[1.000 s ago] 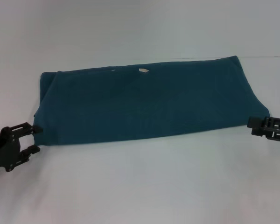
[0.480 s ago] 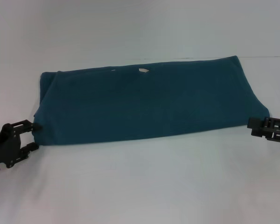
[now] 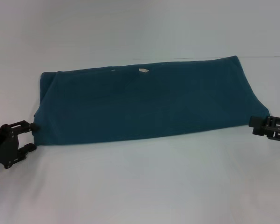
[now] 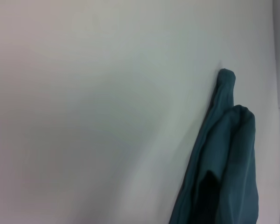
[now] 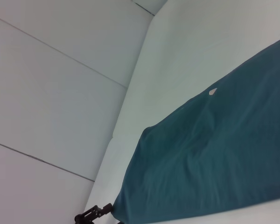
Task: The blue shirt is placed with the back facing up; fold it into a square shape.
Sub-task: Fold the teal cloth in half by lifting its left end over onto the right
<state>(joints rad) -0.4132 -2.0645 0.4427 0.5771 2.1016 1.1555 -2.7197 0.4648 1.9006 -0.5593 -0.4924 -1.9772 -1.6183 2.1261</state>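
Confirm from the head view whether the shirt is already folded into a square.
No: the blue shirt lies as a long, wide band across the table, not a square.

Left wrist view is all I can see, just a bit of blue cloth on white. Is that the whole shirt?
Observer: No. The head view shows the blue shirt folded into one long band across the table.
Operator: Where is this arm's grabber?
Observer: The left gripper sits at the band's near left corner, jaws open.
Operator: And the other one?
Observer: The right gripper is at the band's near right corner.
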